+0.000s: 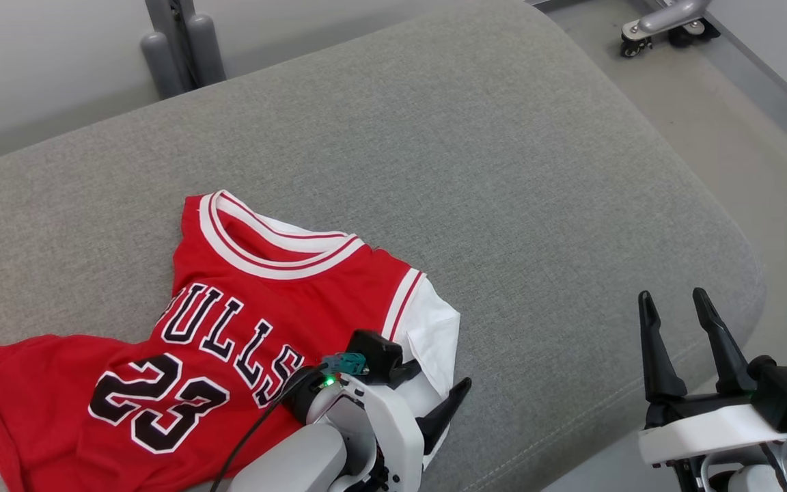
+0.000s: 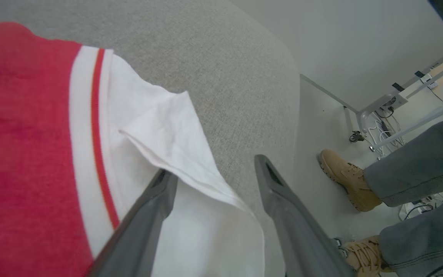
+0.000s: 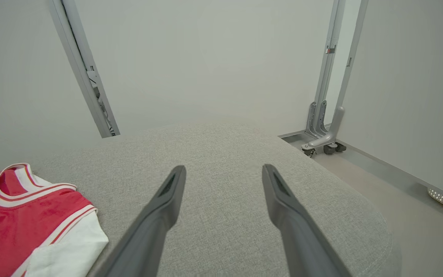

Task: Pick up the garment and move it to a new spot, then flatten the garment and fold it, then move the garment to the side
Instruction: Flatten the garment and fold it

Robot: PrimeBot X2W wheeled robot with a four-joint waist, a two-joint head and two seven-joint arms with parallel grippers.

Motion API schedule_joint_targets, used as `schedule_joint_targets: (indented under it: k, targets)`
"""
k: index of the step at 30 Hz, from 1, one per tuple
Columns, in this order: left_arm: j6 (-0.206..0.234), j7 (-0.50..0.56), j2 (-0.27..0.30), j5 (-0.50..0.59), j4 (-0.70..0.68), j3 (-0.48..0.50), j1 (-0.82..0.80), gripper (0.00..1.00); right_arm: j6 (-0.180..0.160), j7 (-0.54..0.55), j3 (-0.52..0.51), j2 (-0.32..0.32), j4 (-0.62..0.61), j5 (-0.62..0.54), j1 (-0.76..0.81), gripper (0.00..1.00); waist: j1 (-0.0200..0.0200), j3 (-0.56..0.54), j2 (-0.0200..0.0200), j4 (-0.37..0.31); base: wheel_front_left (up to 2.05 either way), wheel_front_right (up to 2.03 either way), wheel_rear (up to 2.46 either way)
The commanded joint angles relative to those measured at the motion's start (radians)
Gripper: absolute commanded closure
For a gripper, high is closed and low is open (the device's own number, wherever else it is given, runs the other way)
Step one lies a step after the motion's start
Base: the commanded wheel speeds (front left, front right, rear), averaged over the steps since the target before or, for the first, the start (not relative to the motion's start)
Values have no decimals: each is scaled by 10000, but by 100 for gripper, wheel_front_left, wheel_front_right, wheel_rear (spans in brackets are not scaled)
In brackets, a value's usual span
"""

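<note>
**A:** What is the left pincer (image 2: 214, 168) doing at the bottom middle of the head view?

**B:** It is gaping wide and gripping nothing. In its wrist view, one finger is lying over the white sleeve (image 2: 175, 127), just below a folded flap. The other is reaching over the bare grey cushion (image 1: 503, 171). I cannot tell whether either is touching.

**A:** And the right pincer (image 1: 672, 301)?

**B:** It is hanging at the lower right, spread just as wide and holding nothing, with its fingers pointing up the frame.

**A:** Where is the garment?

**B:** The red jersey (image 1: 243, 287) is lying print side up on the cushion at the lower left, with its collar pointing toward the centre.

**A:** Farther off?

**B:** A person's tan boots (image 2: 346, 181) are standing on the floor at the right of the left wrist view. A wheeled stand base (image 1: 660, 24) is sitting at the head view's upper right.
</note>
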Motion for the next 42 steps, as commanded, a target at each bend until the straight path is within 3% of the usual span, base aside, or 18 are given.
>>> schedule_joint_targets:
  k: [1,9,14,17,21,27,32,36,37,42]
  targets:
    - [-19,-52,39,-16,-65,-114,-170,0,1,-24,-35,-53,41,86,-84,0,0,48,0,-101,0,0,0]
    - [-14,-396,33,-242,-1083,-1385,-342,0,1,-24,21,-53,85,156,-16,0,0,65,0,-315,0,0,0]
    - [19,-921,59,-766,-2075,-1859,-296,0,1,-24,-173,-52,63,-1,140,0,0,-117,0,105,0,0,0]
    - [324,-1335,53,-780,-2182,-1801,-269,0,1,-22,-394,-52,-14,-232,226,0,0,-332,0,658,0,0,0]
    - [1345,-1766,396,130,-2210,-1288,-179,0,1,-22,-778,-58,-257,-609,450,0,0,-750,0,1609,0,0,0]
    - [3291,-1799,1669,1843,-4539,1534,1886,0,1,-24,-1322,-61,-694,-1177,890,0,0,-1555,0,3084,0,0,0]
    - [4095,-1801,2305,2714,-6209,4074,4561,0,1,-22,-1645,-53,-890,-1415,1279,0,0,-2048,0,4049,0,0,0]
    - [4042,-1804,2087,3124,-6739,5983,6332,0,1,-22,-1906,-58,-858,-1506,1508,0,0,-2252,0,4616,0,0,0]
    - [4042,-1804,2087,3124,-6739,5983,6332,0,1,-22,-1906,-58,-858,-1506,1508,0,0,-2252,0,4616,0,0,0]
    - [3243,-1805,1327,3794,-6643,8131,7937,0,-1,-22,-2099,-59,-578,-1610,1829,0,0,-2541,0,5036,0,0,0]
